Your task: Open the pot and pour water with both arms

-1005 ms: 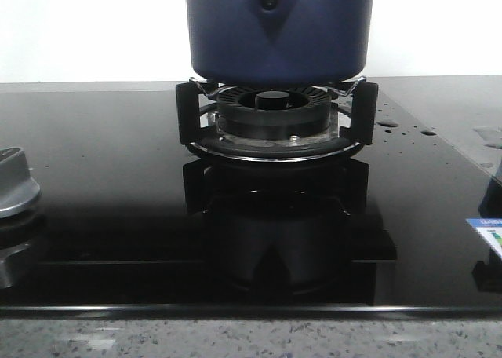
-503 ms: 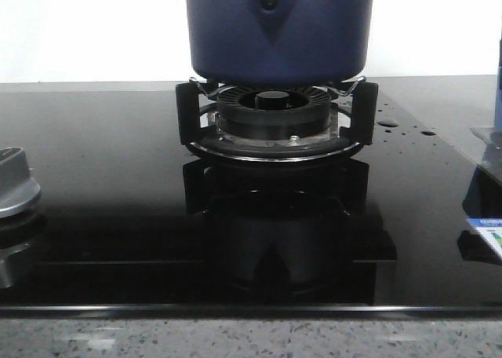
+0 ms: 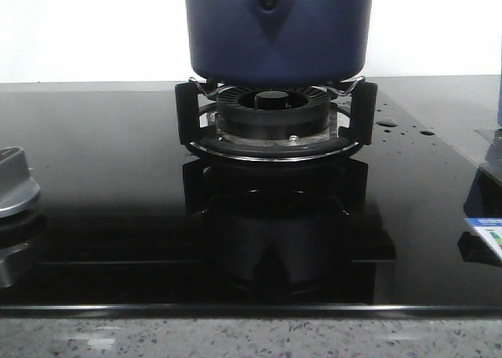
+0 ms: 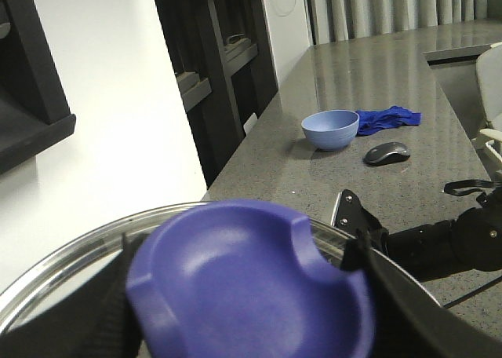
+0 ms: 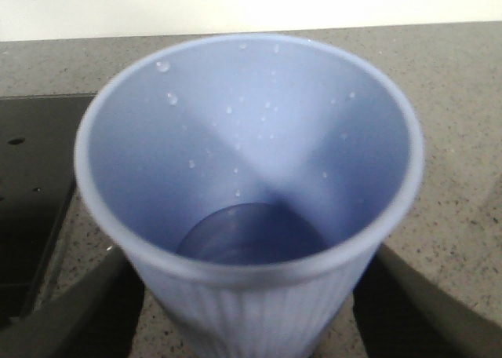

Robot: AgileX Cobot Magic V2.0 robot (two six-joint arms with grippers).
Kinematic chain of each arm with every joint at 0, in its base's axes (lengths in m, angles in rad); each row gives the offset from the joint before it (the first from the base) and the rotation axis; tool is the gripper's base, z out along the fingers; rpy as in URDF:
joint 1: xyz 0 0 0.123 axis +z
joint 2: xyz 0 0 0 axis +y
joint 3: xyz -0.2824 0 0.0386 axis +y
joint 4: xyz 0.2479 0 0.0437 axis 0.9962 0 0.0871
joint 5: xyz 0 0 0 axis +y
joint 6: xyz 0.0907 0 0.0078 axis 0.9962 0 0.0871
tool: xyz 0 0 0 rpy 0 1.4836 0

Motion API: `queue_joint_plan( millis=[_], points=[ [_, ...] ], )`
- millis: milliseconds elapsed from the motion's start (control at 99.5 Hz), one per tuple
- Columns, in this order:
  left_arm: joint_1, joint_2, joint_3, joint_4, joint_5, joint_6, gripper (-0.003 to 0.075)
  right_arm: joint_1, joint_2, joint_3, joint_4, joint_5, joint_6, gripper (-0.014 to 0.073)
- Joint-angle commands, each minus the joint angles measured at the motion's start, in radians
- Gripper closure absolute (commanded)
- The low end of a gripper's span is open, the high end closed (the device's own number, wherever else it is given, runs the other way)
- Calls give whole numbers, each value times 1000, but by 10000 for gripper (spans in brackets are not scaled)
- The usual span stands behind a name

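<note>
The dark blue pot [image 3: 278,28] stands on the gas burner [image 3: 274,118] at the back centre; its top is cut off by the front view. In the left wrist view my left gripper [image 4: 251,295] is shut on the purple-blue lid knob [image 4: 251,279] of a glass lid with a steel rim [image 4: 63,264]. Whether the lid rests on the pot is hidden. My right gripper [image 5: 247,311] is shut on a light blue ribbed cup [image 5: 251,177] with a little water [image 5: 251,236] in its bottom, above the grey counter. A sliver of the cup [image 3: 500,91] shows at the front view's right edge.
Black pan supports ring the burner on the black glass hob [image 3: 102,177]. A silver knob [image 3: 16,185] sits at the left, water drops [image 3: 386,123] and a sticker [image 3: 486,232] at the right. A blue bowl [image 4: 330,129], blue cloth [image 4: 388,118] and mouse [image 4: 386,151] lie on the counter.
A blue sliver of the cup has come into the front view at the right edge, and its reflection on the hob has shifted. The pot has not moved.
</note>
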Motion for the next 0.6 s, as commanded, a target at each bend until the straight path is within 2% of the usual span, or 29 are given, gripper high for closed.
queue_joint_plan(
  millis=[0,181,382,593],
  points=[
    [0,-29,-35,-103,-10,-9,478,0,-30,-34,-71,-89,-12,356],
    [0,-29,-35,-103,-10,-9,478,0,-85,-34,-111,-89,-12,356],
    [0,-29,-35,-103,-10,-9,478,0,-171,-37,-240,-89,-12,356],
    [0,-29,-35,-103,-10,-9,478,0,-232,-127,-334,64,-12,356]
  ],
)
